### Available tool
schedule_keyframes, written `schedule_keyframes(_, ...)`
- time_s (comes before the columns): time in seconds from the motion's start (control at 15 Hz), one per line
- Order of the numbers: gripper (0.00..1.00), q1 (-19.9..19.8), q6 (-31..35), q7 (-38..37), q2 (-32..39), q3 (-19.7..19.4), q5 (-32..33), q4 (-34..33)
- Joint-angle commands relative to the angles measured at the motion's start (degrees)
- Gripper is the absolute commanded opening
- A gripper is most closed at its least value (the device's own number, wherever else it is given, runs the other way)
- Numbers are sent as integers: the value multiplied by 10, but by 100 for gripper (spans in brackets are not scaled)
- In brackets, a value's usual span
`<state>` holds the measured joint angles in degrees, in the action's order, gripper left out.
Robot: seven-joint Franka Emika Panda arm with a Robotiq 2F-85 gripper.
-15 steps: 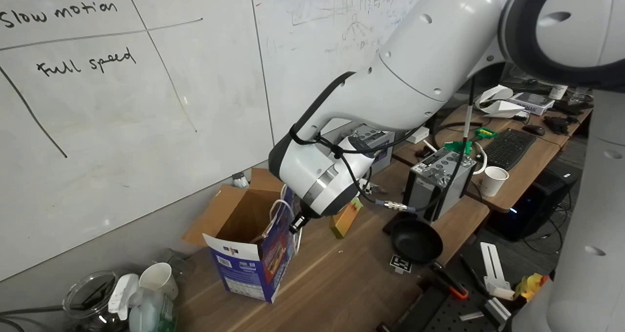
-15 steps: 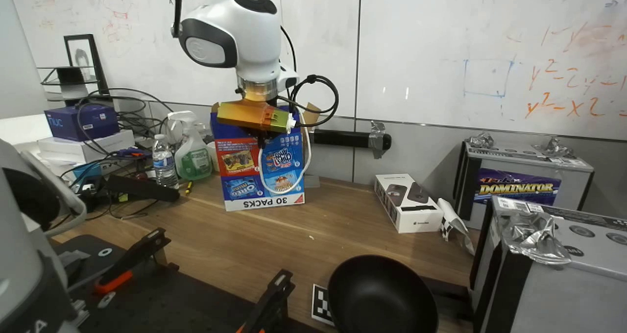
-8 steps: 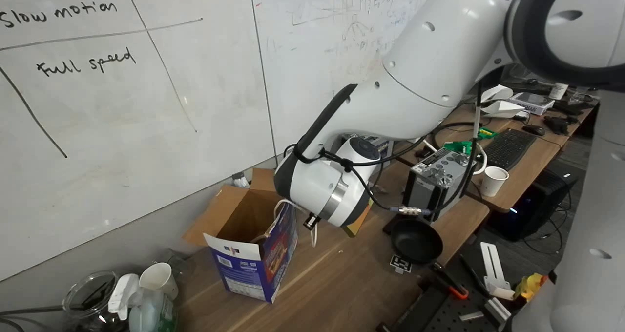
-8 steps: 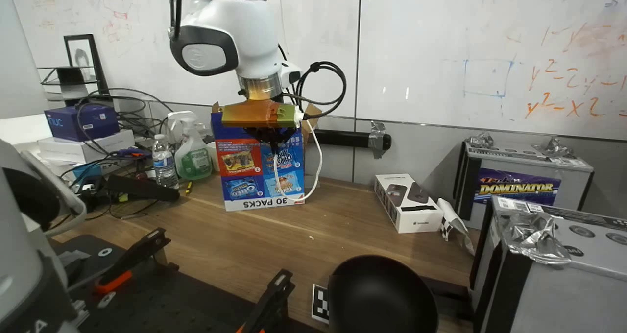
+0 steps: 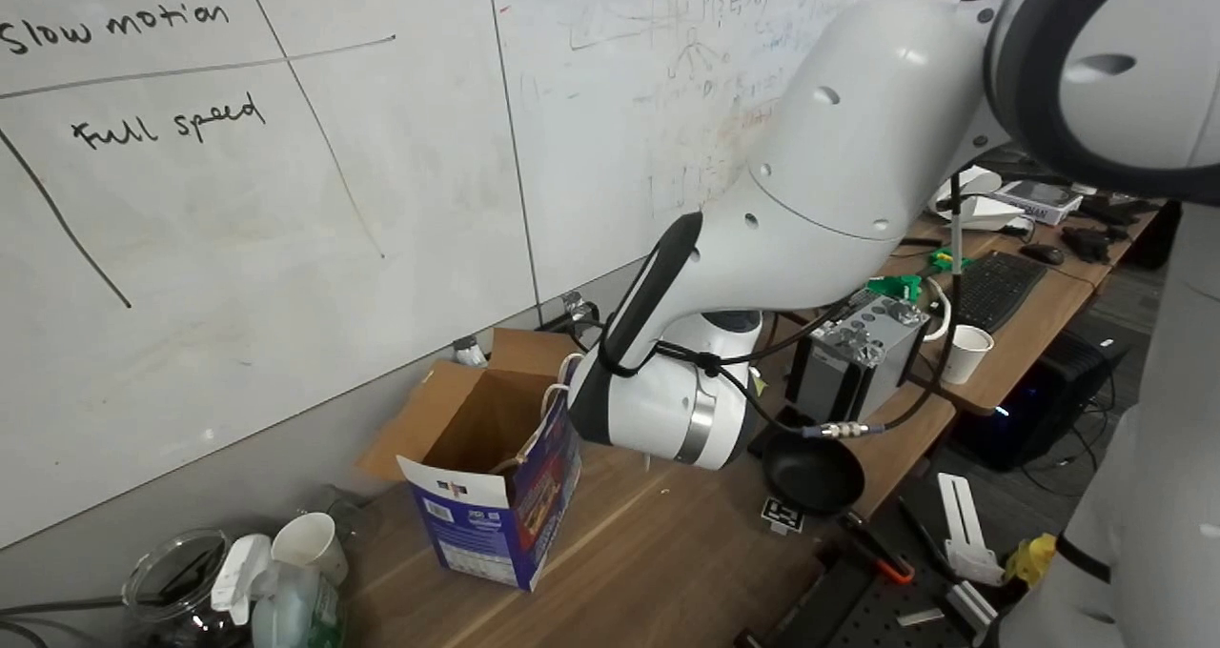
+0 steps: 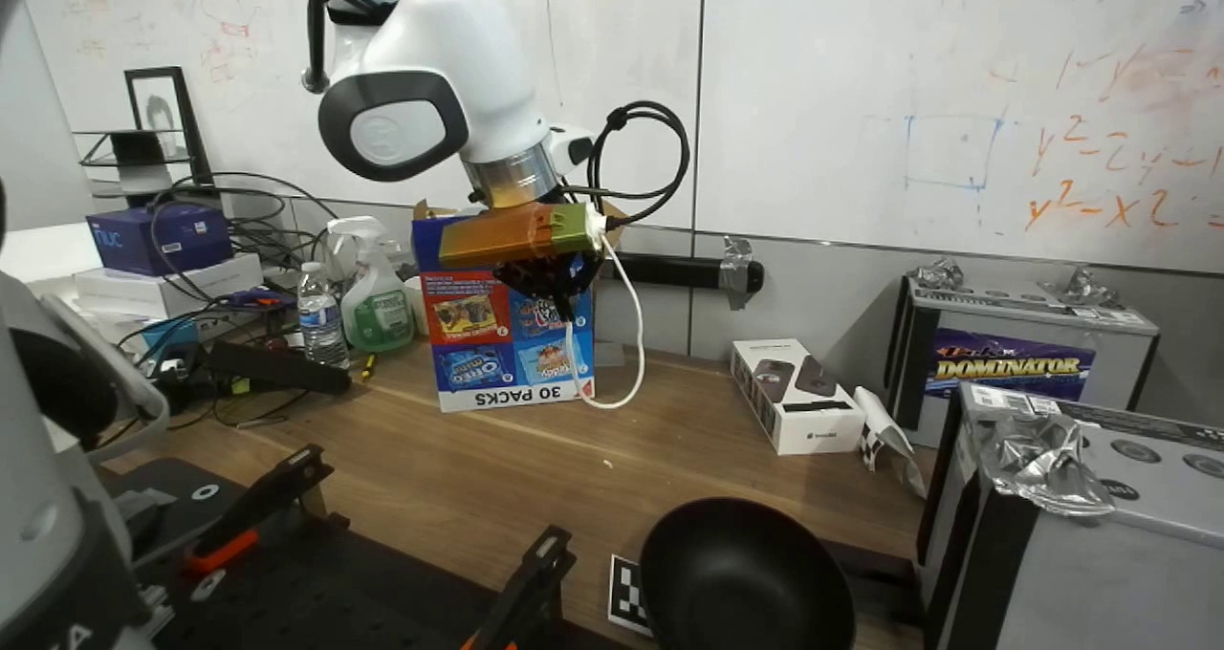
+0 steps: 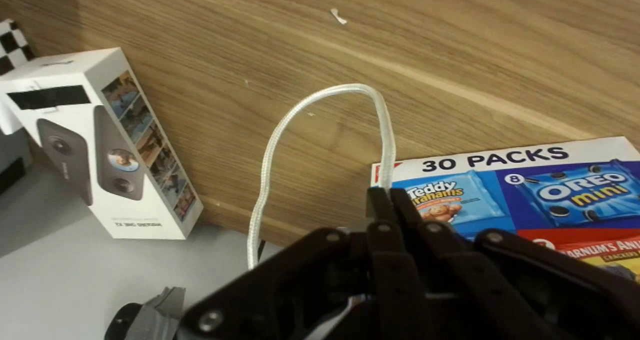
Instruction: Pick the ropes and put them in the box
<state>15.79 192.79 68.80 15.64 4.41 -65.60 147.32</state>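
The box (image 5: 467, 534) is a blue-printed carton standing on the table with its brown flaps open upward; its printed side also shows in an exterior view (image 6: 466, 344) and in the wrist view (image 7: 545, 195). My gripper (image 6: 566, 315) is shut on a white rope, outside the box beside its printed side and above the table; in the wrist view my fingertips (image 7: 389, 194) pinch it. The rope (image 7: 265, 165) hangs in a loop below the fingers, also seen in an exterior view (image 6: 639, 344). A white rope piece (image 5: 556, 393) shows at the box's rim. A second separate rope cannot be made out.
A white product box (image 6: 798, 397) stands right of the carton, with grey battery-like units (image 6: 1042, 335) beyond. A black pan (image 6: 746, 574) is nearer the front. A spray bottle (image 6: 376, 296) and water bottle (image 6: 322, 315) stand left. A whiteboard wall (image 5: 286, 295) is behind.
My gripper has moved away from the carton's side, to the right and slightly lower, with the rope loop swinging along. The carton has not moved. The arm now hides the fingers in an exterior view.
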Motion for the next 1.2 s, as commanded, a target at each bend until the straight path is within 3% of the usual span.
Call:
schedule_keyframes(0.0,2,92,30,27,1,-81,-47,-16)
schedule_keyframes(0.33,1,170,20,51,10,-154,-114,-44)
schedule_keyframes(0.67,1,228,51,80,31,-195,-166,-76)
schedule_keyframes(0.87,1,251,84,122,47,-204,-219,-106)
schedule_keyframes(1.13,1,257,152,212,57,-182,-323,-167)
